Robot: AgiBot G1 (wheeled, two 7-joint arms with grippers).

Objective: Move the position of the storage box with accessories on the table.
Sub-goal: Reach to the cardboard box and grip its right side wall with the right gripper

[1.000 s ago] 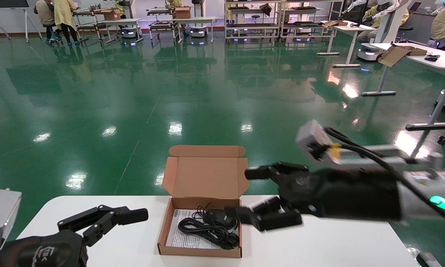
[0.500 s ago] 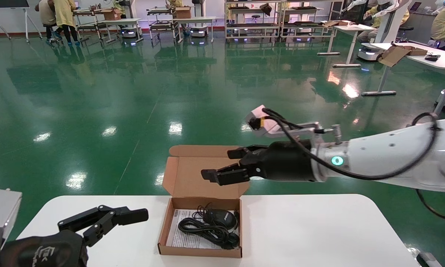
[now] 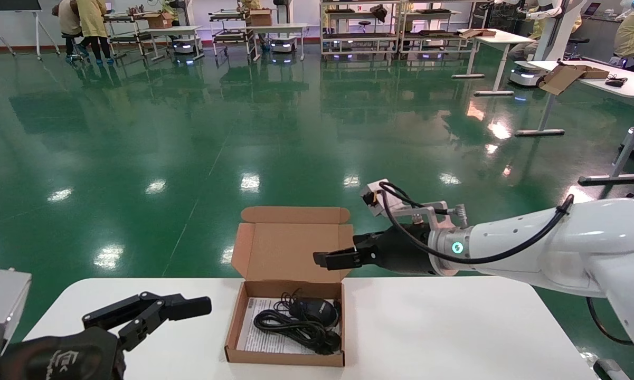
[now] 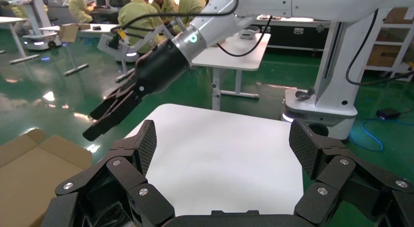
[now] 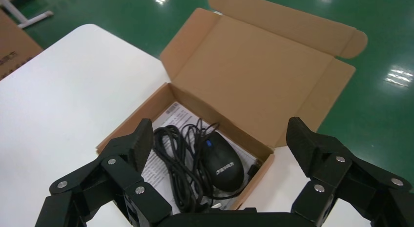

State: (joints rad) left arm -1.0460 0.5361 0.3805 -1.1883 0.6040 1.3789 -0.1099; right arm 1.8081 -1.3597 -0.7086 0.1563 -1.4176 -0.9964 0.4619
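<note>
Right gripper (image 3: 331, 258) raised above table (image 3: 443, 327), beside right edge of upright lid of storage box (image 3: 285, 322), fingertips level with lid, not touching it. Fingers spread wide per right wrist view, framing box interior from above. Box at near-centre of table, close to far edge, lid hinged up at back, side flaps out. Inside: black mouse (image 3: 313, 310) on white printed sheet (image 3: 256, 330), bundled black cable (image 3: 290, 327) coiled beside and in front of mouse. Left gripper (image 3: 153, 311) parked high over near-left part of table, fingers apart, well clear of box. Green floor (image 3: 190, 132) beyond table.
</note>
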